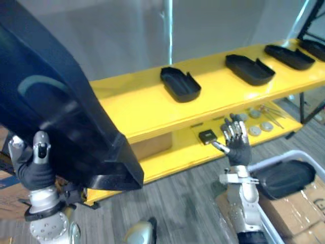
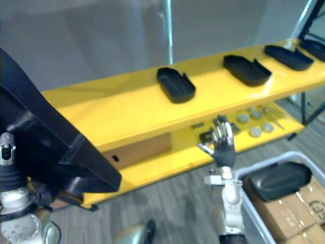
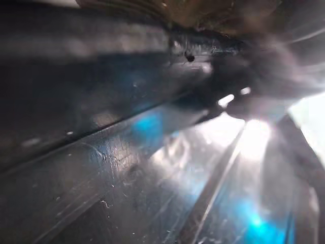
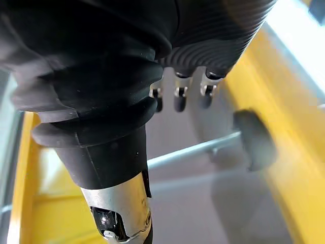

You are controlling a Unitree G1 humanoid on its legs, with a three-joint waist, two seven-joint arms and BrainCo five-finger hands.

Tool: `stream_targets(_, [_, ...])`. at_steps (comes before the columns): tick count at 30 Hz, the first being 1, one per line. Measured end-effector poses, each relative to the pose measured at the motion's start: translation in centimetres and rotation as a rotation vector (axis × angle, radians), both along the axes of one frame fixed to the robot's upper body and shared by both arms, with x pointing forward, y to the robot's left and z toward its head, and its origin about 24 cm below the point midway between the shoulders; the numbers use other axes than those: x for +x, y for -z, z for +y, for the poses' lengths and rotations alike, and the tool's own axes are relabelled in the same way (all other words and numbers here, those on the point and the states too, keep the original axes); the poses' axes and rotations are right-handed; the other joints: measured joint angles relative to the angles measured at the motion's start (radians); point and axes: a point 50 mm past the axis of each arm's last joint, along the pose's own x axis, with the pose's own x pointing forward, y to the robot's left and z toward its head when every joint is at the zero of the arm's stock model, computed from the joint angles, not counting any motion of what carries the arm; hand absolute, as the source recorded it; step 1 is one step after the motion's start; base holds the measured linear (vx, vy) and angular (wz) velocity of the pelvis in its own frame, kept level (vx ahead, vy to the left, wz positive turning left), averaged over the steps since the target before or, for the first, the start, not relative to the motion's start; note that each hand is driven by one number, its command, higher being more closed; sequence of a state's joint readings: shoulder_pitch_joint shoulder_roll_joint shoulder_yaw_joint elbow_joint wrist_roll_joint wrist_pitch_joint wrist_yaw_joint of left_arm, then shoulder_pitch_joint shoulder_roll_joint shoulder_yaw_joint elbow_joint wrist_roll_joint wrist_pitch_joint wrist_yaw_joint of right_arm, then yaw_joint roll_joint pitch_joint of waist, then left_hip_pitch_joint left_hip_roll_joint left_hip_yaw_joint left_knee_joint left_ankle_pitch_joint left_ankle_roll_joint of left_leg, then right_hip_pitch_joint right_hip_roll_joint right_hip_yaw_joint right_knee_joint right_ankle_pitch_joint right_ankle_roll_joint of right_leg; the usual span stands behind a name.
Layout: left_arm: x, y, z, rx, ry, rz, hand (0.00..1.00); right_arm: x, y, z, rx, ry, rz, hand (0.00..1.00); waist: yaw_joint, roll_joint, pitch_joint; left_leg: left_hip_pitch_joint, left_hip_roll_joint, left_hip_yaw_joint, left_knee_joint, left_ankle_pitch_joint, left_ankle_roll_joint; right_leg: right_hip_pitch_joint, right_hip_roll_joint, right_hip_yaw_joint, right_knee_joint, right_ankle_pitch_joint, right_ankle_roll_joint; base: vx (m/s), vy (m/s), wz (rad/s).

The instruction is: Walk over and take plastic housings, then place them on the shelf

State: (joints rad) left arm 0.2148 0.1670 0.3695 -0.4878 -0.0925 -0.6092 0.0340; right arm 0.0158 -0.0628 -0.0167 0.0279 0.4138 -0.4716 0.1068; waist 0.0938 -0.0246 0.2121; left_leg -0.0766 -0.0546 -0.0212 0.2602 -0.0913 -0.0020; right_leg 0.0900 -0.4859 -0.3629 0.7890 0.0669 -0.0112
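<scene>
While a large black plastic housing (image 1: pixel 61 117) is carried high at the near left end of the yellow shelf (image 1: pixel 137 109), its dark glossy wall is seen very close in the left wrist view. It is borne by the left hand (image 1: pixel 34 170), which is set against its lower edge below the shelf's left end; that hand is closed on the housing. On the shelf's top board four smaller black housings are laid in a row, apart from one another: one near the middle (image 1: pixel 180 84), a second to its right (image 1: pixel 250 68), a third further right (image 1: pixel 289 56) and a fourth at the far right end (image 1: pixel 315 48). The right hand (image 1: pixel 237 150) is raised in front of the shelf's lower board, spread and empty, with its fingers (image 4: pixel 182 99) straight and nothing touched. On that lower board, just behind the right hand, a small black block (image 1: pixel 207 136) is seen, and to its right some round grey discs (image 1: pixel 255 130). Before the shelf's right end a white bin (image 2: pixel 284 157) is placed, with another black housing (image 1: pixel 284 178) lying in it, and cardboard boxes (image 1: pixel 299 208) are seen beneath
</scene>
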Motion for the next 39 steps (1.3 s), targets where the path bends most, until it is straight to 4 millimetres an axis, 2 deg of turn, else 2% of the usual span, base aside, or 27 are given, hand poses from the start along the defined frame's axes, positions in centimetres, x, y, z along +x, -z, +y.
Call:
stream_targets(1, [0.1, -0.2, 0.0, 0.015, -0.003, -0.001, 1.0, 0.0, 0.0, 0.1, 0.003, 0.001, -0.006, 0.0, -0.002, -0.004, 0.002, 0.014, 0.004, -0.012, -0.015, -0.001, 0.006, -0.035, 0.006, 0.026, 0.051, -0.033, 0.023, 0.22, 0.105, 0.3])
stream_targets(2, [0.4, -0.2, 0.0, 0.029, -0.018, -0.002, 1.0, 0.0, -0.2, 0.3, -0.008, -0.001, -0.019, 0.0, -0.005, -0.007, 0.004, 0.04, 0.015, -0.034, -0.037, 0.002, 0.019, -0.093, 0.039, 0.041, 0.1, -0.157, 0.042, 0.22, 0.076, 0.37])
stream_targets(3, [0.7, -0.1, 0.2, 0.009, -0.025, 0.004, 1.0, 0.1, -0.6, 0.4, -0.026, -0.008, -0.037, 0.0, -0.008, -0.004, 0.006, 0.065, 0.024, -0.05, -0.061, 0.001, 0.023, -0.125, 0.093, 0.039, 0.049, -0.225, 0.05, 0.22, 0.09, 0.35])
stream_targets(4, [0.8, 0.0, 0.3, 0.002, -0.03, 0.007, 1.0, 0.2, -0.9, 0.5, -0.033, -0.015, -0.052, 0.0, -0.013, -0.003, 0.006, 0.076, 0.027, -0.055, -0.069, -0.001, 0.025, -0.136, 0.122, 0.04, -0.002, -0.247, 0.057, 0.23, 0.08, 0.36])
stream_targets(5, [1.0, 0.1, 0.5, -0.015, -0.042, 0.013, 1.0, 0.4, -1.7, 0.5, -0.045, -0.03, -0.088, 0.0, -0.017, -0.002, 0.006, 0.09, 0.027, -0.069, -0.086, 0.0, 0.019, -0.159, 0.178, 0.062, -0.129, -0.271, 0.066, 0.23, 0.024, 0.51])
stream_targets(6, [1.4, 0.1, 0.4, -0.037, -0.041, 0.013, 1.0, 0.4, -2.7, 0.4, -0.066, -0.037, -0.135, 0.0, -0.027, 0.005, 0.008, 0.089, 0.025, -0.099, -0.087, -0.008, 0.015, -0.179, 0.238, 0.113, -0.264, -0.268, 0.07, 0.28, -0.025, 0.62])
stream_targets(8, [2.1, 0.5, 0.1, -0.062, -0.024, 0.025, 1.0, 0.1, -3.9, 0.3, -0.102, -0.056, -0.194, 0.0, -0.043, 0.01, 0.008, 0.092, 0.022, -0.155, -0.083, -0.016, 0.005, -0.198, 0.305, 0.208, -0.402, -0.251, 0.089, 0.29, -0.124, 1.01])
stream_targets(9, [2.3, 0.7, -0.1, -0.074, -0.015, 0.036, 1.0, -0.2, -4.7, 0.3, -0.115, -0.068, -0.232, 0.0, -0.055, 0.004, 0.003, 0.092, 0.012, -0.2, -0.08, -0.023, -0.007, -0.194, 0.327, 0.255, -0.462, -0.234, 0.102, 0.21, -0.129, 1.15])
stream_targets(10, [2.3, 0.8, -0.3, -0.078, -0.008, 0.038, 1.0, -0.3, -5.1, 0.3, -0.116, -0.076, -0.252, 0.0, -0.053, -0.006, -0.003, 0.091, 0.002, -0.218, -0.081, -0.029, -0.015, -0.191, 0.326, 0.258, -0.49, -0.21, 0.088, 0.2, -0.188, 0.99])
stream_targets(11, [2.3, 0.8, -0.3, -0.078, -0.008, 0.039, 1.0, -0.3, -5.6, 0.4, -0.121, -0.092, -0.278, 0.0, -0.049, -0.028, -0.016, 0.087, -0.015, -0.229, -0.082, -0.039, -0.029, -0.186, 0.318, 0.256, -0.522, -0.155, 0.072, 0.2, -0.24, 0.93])
stream_targets(12, [2.2, 1.4, -0.6, -0.107, -0.004, 0.06, 1.0, 0.0, -6.2, 0.3, -0.148, -0.107, -0.302, 0.0, -0.052, -0.01, -0.028, 0.08, 0.0, -0.257, -0.074, -0.052, -0.044, -0.159, 0.325, 0.217, -0.532, -0.135, 0.101, 0.29, -0.327, 1.1])
stream_targets(13, [2.2, 1.8, -1.0, -0.121, 0.012, 0.078, 1.0, 0.2, -6.7, 0.1, -0.167, -0.114, -0.322, 0.0, -0.05, 0.024, -0.043, 0.065, 0.041, -0.19, -0.078, -0.057, -0.046, -0.129, 0.34, 0.164, -0.577, -0.132, 0.091, 0.23, -0.252, 1.09])
stream_targets(14, [2.2, 1.8, -1.2, -0.124, 0.022, 0.081, 1.0, 0.3, -7.0, 0.0, -0.169, -0.115, -0.331, 0.0, -0.051, 0.039, -0.048, 0.055, 0.068, -0.13, -0.08, -0.057, -0.046, -0.112, 0.345, 0.133, -0.593, -0.132, 0.088, 0.23, -0.218, 1.39])
stream_targets(15, [2.5, 1.7, -1.8, -0.113, 0.058, 0.079, 1.0, 0.3, -7.3, -0.5, -0.178, -0.095, -0.338, 0.0, -0.06, 0.057, -0.056, 0.04, 0.134, 0.036, -0.087, -0.051, -0.053, -0.067, 0.347, 0.052, -0.624, -0.136, 0.081, 0.18, -0.159, 1.32])
stream_targets(16, [2.7, 1.6, -2.2, -0.105, 0.076, 0.072, 1.0, 0.2, -7.4, -0.9, -0.184, -0.078, -0.34, 0.0, -0.065, 0.062, -0.058, 0.039, 0.157, 0.102, -0.091, -0.039, -0.056, -0.047, 0.346, 0.022, -0.634, -0.137, 0.08, 0.21, -0.159, 1.66])
stream_targets(17, [3.0, 1.2, -2.9, -0.084, 0.116, 0.052, 1.0, 0.0, -7.8, -1.8, -0.195, -0.029, -0.347, 0.0, -0.074, 0.075, -0.066, 0.039, 0.198, 0.232, -0.105, 0.012, -0.048, -0.009, 0.344, -0.04, -0.65, -0.138, 0.078, 0.16, -0.064, 1.42])
stream_targets(18, [3.2, 0.8, -3.5, -0.075, 0.157, 0.028, 1.0, -0.5, -8.4, -2.5, -0.206, 0.025, -0.368, 0.0, -0.081, 0.082, -0.07, 0.044, 0.202, 0.293, -0.128, 0.043, -0.075, 0.013, 0.338, -0.082, -0.653, -0.139, 0.078, 0.16, -0.023, 1.3])
stream_targets(20, [3.2, 0.4, -3.9, -0.052, 0.187, 0.006, 1.0, -1.0, -9.0, -2.9, -0.207, 0.073, -0.395, 0.0, -0.076, 0.084, -0.074, 0.06, 0.182, 0.295, -0.166, 0.065, -0.07, 0.019, 0.326, -0.095, -0.651, -0.139, 0.079, 0.13, 0.06, 0.64])
stream_targets(23, [2.9, 0.6, -3.7, -0.061, 0.205, 0.021, 1.0, -1.2, -8.9, -3.0, -0.196, 0.115, -0.397, 0.0, -0.075, 0.05, -0.06, 0.088, 0.158, 0.294, -0.193, 0.074, -0.065, 0.023, 0.31, -0.066, -0.658, -0.139, 0.08, 0.08, 0.08, -0.04])
stream_targets(25, [2.6, 1.3, -3.1, -0.067, 0.166, 0.066, 1.0, -1.2, -8.5, -2.7, -0.157, 0.129, -0.385, 0.0, -0.074, 0.01, -0.057, 0.092, 0.142, 0.253, -0.146, 0.061, -0.053, 0.031, 0.305, 0.015, -0.683, -0.136, 0.085, 0.04, 0.006, -0.56])
stream_targets(26, [2.4, 1.4, -2.9, -0.066, 0.151, 0.075, 1.0, -1.3, -8.5, -2.6, -0.156, 0.127, -0.384, 0.0, -0.074, 0.009, -0.057, 0.092, 0.139, 0.236, -0.133, 0.051, -0.055, 0.03, 0.306, 0.035, -0.688, -0.135, 0.087, 0.04, -0.027, -0.81])
stream_targets(29, [2.1, 1.7, -2.4, -0.062, 0.123, 0.09, 1.0, -1.9, -8.0, -2.9, -0.155, 0.146, -0.366, 0.0, -0.084, 0.024, -0.057, 0.111, 0.149, 0.244, -0.124, 0.005, -0.074, 0.018, 0.316, 0.106, -0.725, -0.123, 0.107, -0.02, 0.002, -0.74])
stream_targets(32, [2.2, 1.6, -2.5, -0.056, 0.123, 0.091, 1.0, -3.0, -6.3, -3.4, -0.134, 0.213, -0.281, 0.0, -0.127, 0.03, -0.059, 0.118, 0.146, 0.254, -0.158, 0.0, -0.078, 0.0, 0.319, 0.142, -0.743, -0.107, 0.13, -0.06, 0.027, -0.38])
stream_targets(34, [2.1, 1.6, -2.4, -0.058, 0.123, 0.09, 1.0, -3.6, -5.5, -4.0, -0.113, 0.276, -0.24, 0.0, -0.137, 0.031, -0.059, 0.132, 0.145, 0.279, -0.171, 0.0, -0.078, -0.009, 0.319, 0.166, -0.744, -0.1, 0.128, -0.07, 0.039, -0.39])
stream_targets(37, [2.2, 1.5, -2.4, -0.064, 0.124, 0.08, 1.0, -4.6, -5.9, -4.5, -0.126, 0.388, -0.259, 0.0, -0.144, 0.045, -0.054, 0.138, 0.144, 0.321, -0.185, 0.001, -0.079, -0.041, 0.315, 0.211, -0.744, -0.088, 0.136, -0.06, 0.039, -0.4])
stream_targets(39, [2.2, 1.4, -2.3, -0.079, 0.099, 0.068, 1.0, -5.3, -6.4, -5.3, -0.163, 0.464, -0.285, 0.0, -0.165, 0.058, -0.049, 0.12, 0.141, 0.343, -0.182, 0.001, -0.078, -0.075, 0.313, 0.238, -0.742, -0.077, 0.14, -0.04, 0.035, -0.27])
